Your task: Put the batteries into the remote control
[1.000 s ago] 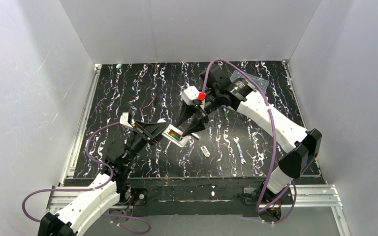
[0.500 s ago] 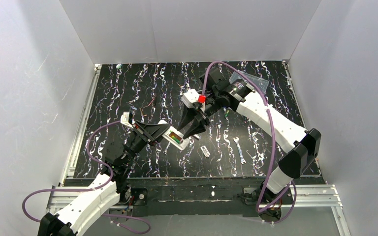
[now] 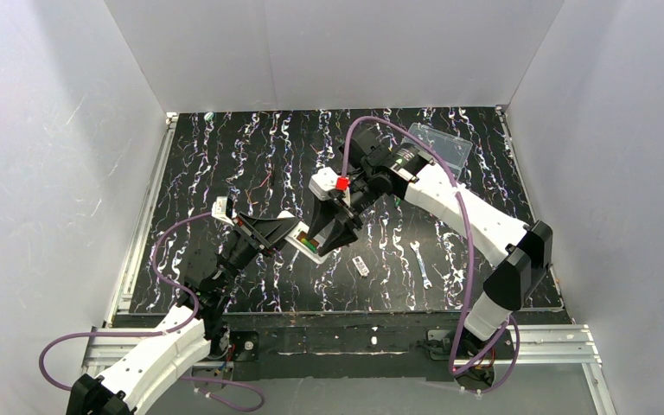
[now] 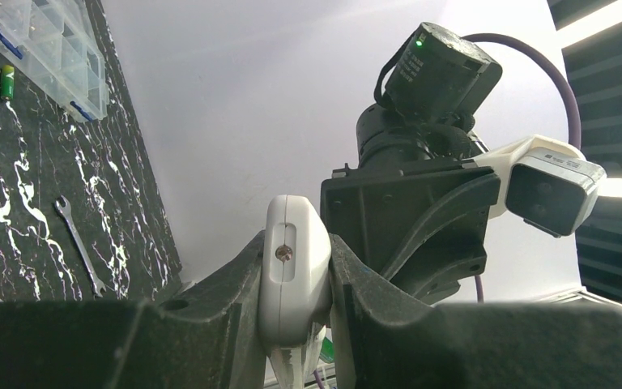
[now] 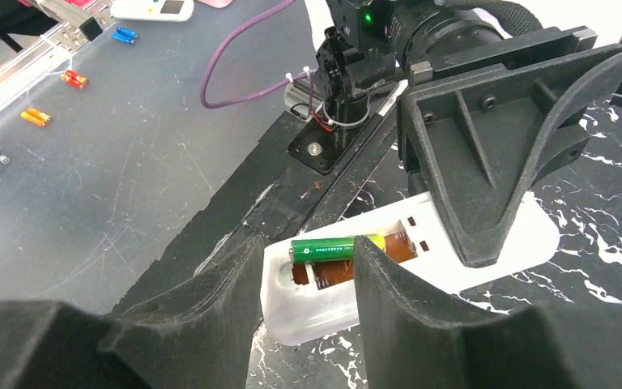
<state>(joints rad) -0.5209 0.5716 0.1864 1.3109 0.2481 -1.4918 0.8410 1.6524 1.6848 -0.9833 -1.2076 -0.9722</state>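
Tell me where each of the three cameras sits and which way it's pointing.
Top external: fixed high behind the bases, facing down at the table; shows the left arm and right arm from above.
Left wrist: on the left arm, facing along its fingers, shut on the remote control seen edge-on; right arm beyond.
Right wrist: on the right arm, facing down between its fingers at a battery in the remote control's open bay.
Shared: both wrist views show the remote control.
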